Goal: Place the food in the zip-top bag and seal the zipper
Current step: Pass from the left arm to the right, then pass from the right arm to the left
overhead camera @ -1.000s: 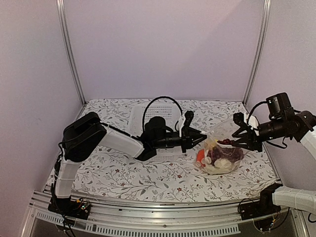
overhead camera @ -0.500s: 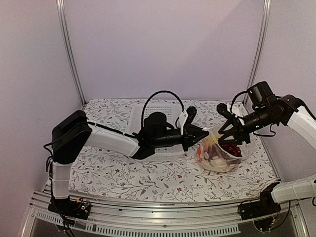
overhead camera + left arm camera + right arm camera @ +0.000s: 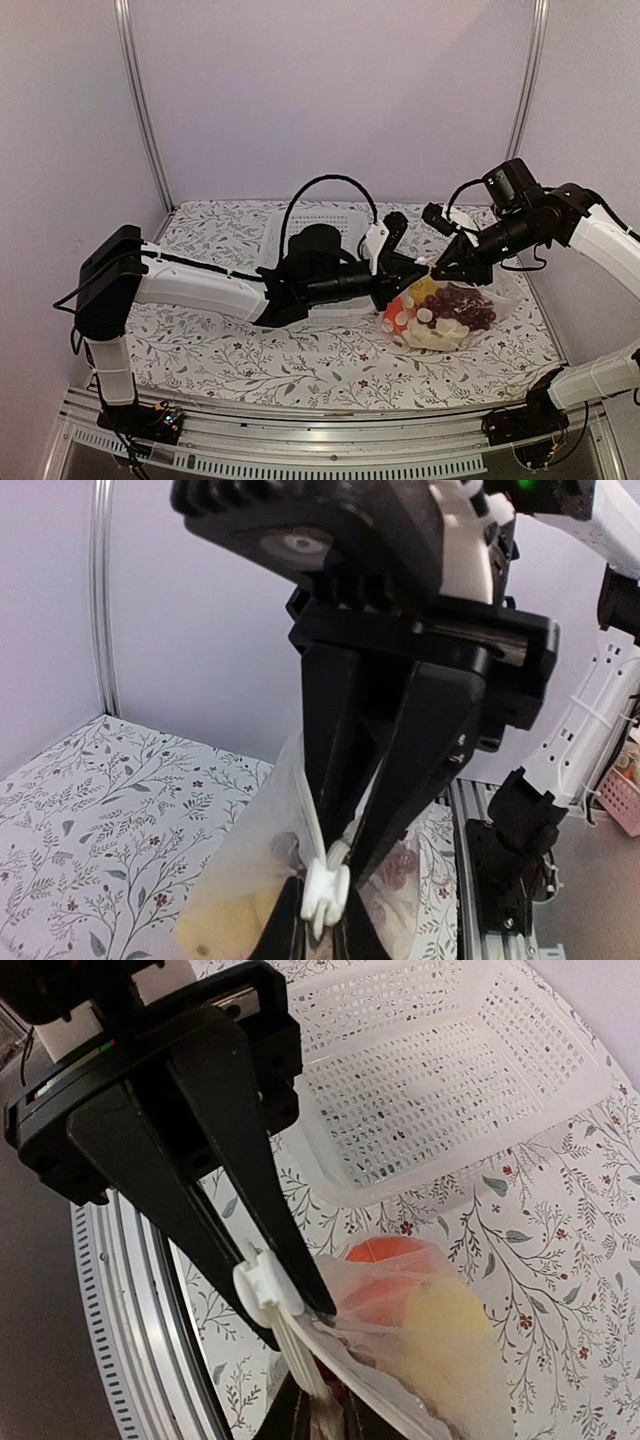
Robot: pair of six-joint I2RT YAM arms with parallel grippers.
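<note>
We find left jaws and right jaws clenched on the zipper (image 3: 298,1355), apparently tensioning the bag (image 3: 500,300) mouth for sealing; food (image 3: 455,305) lies inside.

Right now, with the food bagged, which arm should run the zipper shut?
Left, probably. The left gripper is closed around the white slider on the zipper, and pulling back would run along the bag's mouth. The right gripper pinches the zip-top bag beside it, a good anchor.
</note>
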